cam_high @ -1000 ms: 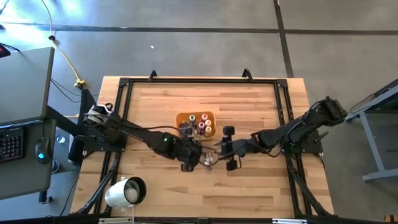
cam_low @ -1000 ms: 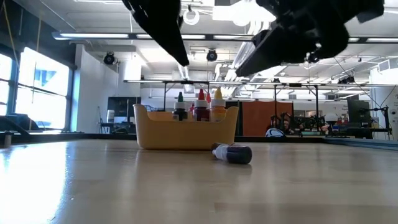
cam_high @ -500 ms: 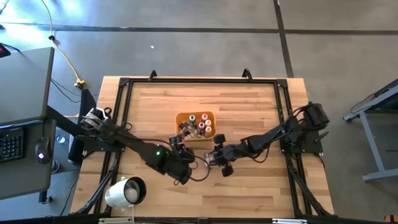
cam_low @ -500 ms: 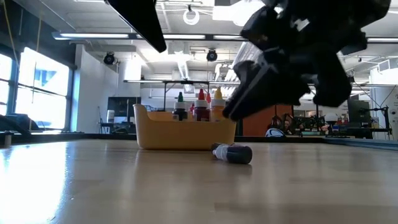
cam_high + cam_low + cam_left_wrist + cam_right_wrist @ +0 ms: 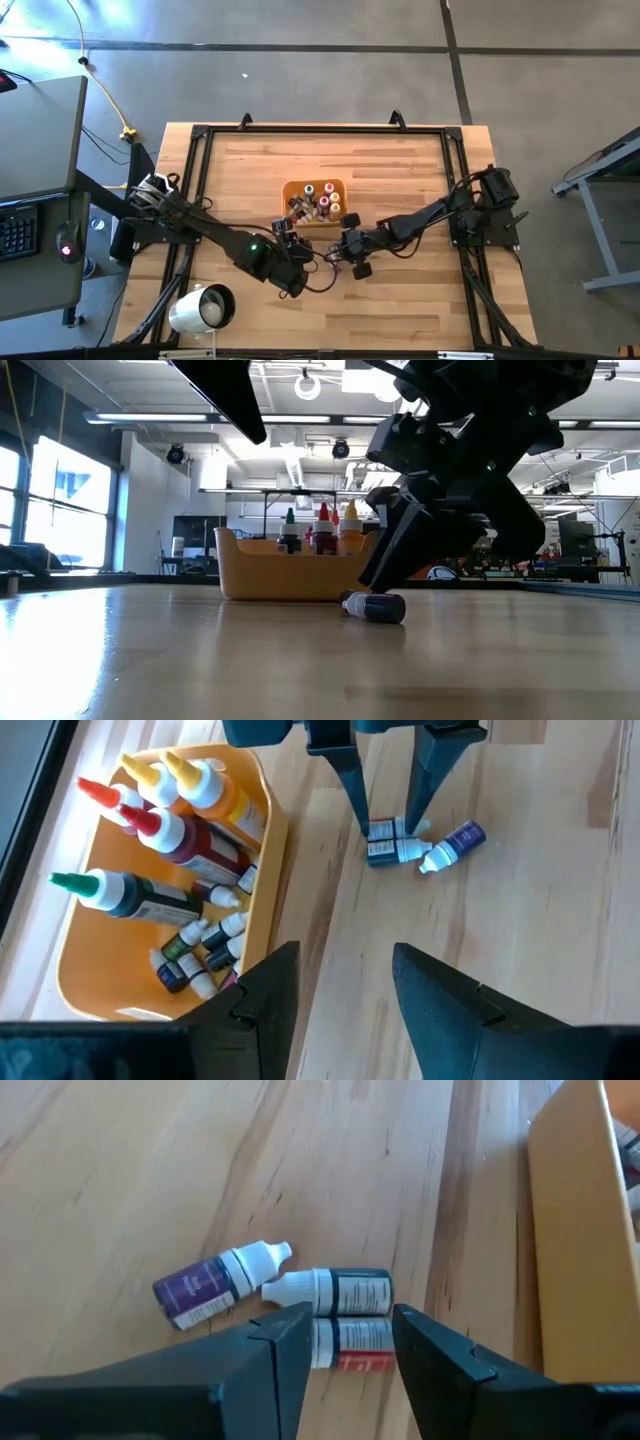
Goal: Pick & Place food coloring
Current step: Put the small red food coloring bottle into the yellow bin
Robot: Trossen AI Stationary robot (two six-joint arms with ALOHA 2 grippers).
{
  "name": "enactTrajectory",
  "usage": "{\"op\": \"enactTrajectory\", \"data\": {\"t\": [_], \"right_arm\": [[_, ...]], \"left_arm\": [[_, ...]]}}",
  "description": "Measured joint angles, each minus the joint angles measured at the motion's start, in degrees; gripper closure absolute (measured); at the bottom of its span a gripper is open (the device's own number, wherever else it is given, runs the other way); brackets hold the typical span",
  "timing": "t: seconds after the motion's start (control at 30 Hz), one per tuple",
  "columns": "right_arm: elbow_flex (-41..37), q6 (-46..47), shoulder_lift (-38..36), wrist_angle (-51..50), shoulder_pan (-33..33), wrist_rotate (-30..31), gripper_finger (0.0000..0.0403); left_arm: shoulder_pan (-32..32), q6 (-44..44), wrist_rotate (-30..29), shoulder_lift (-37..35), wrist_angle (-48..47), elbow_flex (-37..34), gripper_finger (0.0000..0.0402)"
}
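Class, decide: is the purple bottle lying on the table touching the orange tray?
Apart. The left wrist view shows the purple bottle lying on the table, with a strip of bare wood and two other bottles between it and the orange tray.

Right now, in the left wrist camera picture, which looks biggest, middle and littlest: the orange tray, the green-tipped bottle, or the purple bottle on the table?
1. The orange tray looks biggest.
2. The green-tipped bottle inside it.
3. The purple bottle looks littlest, though it lies farther from the camera, so that exaggerates the gap.
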Motion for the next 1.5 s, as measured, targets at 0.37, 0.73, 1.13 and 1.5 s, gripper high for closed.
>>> {"op": "enactTrajectory", "data": {"t": [0.37,0.73,1.13,1.5], "right_arm": [[0.0,6.52,-0.05,-0.65,-0.56,0.21,0.0269],[-0.08,14.84,-0.34,-7.47,-2.1,1.95,0.0269],[0.04,9.93,-0.51,-10.04,-2.12,0.12,0.0272],[-0.11,7.19,-0.4,-5.65,-2.03,1.89,0.0338]], "left_arm": [[0.02,-0.02,0.08,0.0,0.23,-0.02,0.0243],[0.04,-0.03,1.16,0.0,0.21,-0.04,0.0243],[0.04,-0.04,1.66,0.0,0.21,-0.07,0.0243],[0.04,-4.56,1.64,0.0,0.21,-0.07,0.0243]]}}
